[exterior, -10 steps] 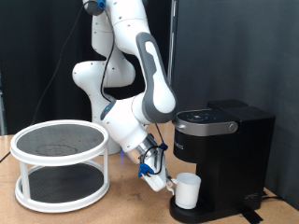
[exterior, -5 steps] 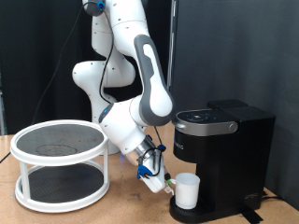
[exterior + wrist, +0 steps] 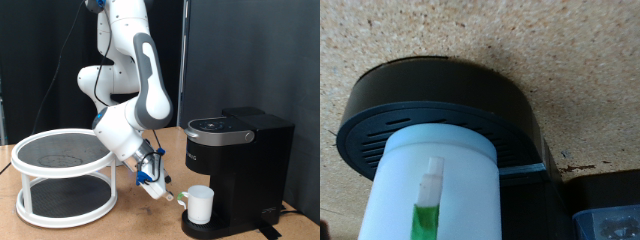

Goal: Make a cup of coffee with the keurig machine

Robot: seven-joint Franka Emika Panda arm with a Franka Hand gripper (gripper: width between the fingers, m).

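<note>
one cup — one keurig machine

**White cup on the black drip tray, seen close over a speckled bench**

The cup fills the lower left of the frame, a plain white cylinder with a narrower band at its base. A pale strip runs down its side and turns bright green near the bottom edge of the frame. The cup stands on the round black drip tray, whose slotted grille shows at the left of the cup. The tray rests on the tan, speckled particle-board bench that covers the upper half of the frame. In the lower right corner sits a dark body with a bluish edge below it. A dark fingertip shows at the lower left edge.
</note>
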